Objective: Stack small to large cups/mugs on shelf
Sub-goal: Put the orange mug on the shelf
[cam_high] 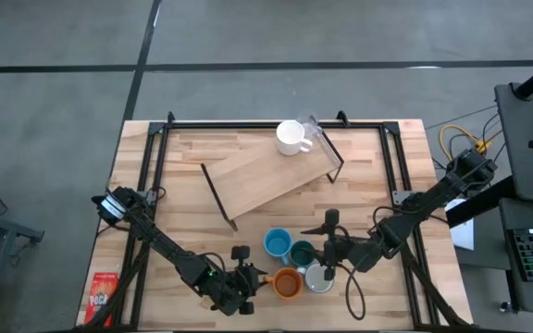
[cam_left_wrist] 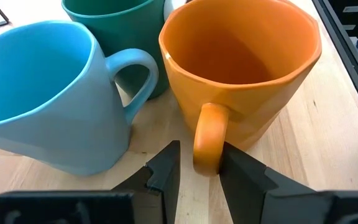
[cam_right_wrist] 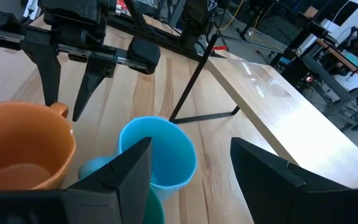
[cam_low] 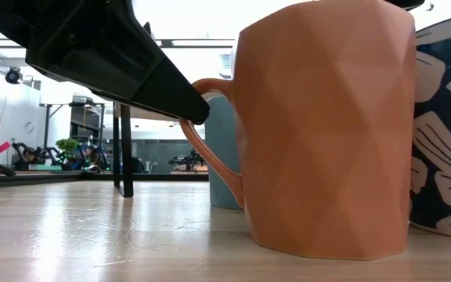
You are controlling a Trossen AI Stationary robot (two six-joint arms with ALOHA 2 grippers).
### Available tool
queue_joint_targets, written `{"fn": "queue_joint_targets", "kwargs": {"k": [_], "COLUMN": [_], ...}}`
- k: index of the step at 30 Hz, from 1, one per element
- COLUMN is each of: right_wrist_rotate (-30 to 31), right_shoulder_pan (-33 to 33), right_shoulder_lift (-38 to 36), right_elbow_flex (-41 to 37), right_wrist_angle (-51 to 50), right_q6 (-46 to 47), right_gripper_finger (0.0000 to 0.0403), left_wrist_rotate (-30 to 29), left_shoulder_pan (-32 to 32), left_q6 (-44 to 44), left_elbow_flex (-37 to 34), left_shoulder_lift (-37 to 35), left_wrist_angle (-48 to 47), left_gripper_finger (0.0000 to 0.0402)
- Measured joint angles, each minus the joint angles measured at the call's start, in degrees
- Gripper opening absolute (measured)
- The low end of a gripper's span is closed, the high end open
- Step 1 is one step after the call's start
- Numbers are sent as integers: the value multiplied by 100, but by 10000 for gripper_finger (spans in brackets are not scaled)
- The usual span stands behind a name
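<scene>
One mug shelved, four still on the worktop.

The white mug (cam_high: 291,138) sits on the shelf (cam_high: 266,178); left end effector (cam_left_wrist: 199,168) straddles the orange mug's (cam_left_wrist: 241,74) handle, narrowly parted; right end effector (cam_right_wrist: 190,163) hovers wide above the teal mug (cam_right_wrist: 160,152).

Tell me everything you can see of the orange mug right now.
The orange mug is a faceted, matte ceramic-looking mug with one loop handle, standing upright and empty on the wooden tabletop at the near edge of the mug cluster. The light blue mug and the teal mug stand close by. Its handle sits between the open fingers of the left gripper, not yet clamped.
</scene>
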Motion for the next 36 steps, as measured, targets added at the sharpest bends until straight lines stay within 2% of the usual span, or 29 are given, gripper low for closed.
{"fn": "queue_joint_targets", "kwargs": {"k": [6, 12, 27, 36], "right_wrist_rotate": [-1, 1, 1, 1], "right_shoulder_pan": [2, 0, 0, 0], "right_shoulder_lift": [0, 0, 0, 0], "right_elbow_flex": [0, 0, 0, 1], "right_wrist_angle": [0, 1, -4, -5], "right_q6": [0, 0, 0, 0], "right_gripper_finger": [210, 210, 210, 210], "left_wrist_rotate": [2, -2, 149, -26], "left_shoulder_pan": [4, 35, -65, -161], "left_q6": [0, 127, 463, 613], "left_elbow_flex": [0, -15, -31, -31], "left_shoulder_lift": [0, 0, -23, -231], "left_wrist_angle": [0, 13, 298, 274], "left_gripper_finger": [82, 24, 24, 24]}}
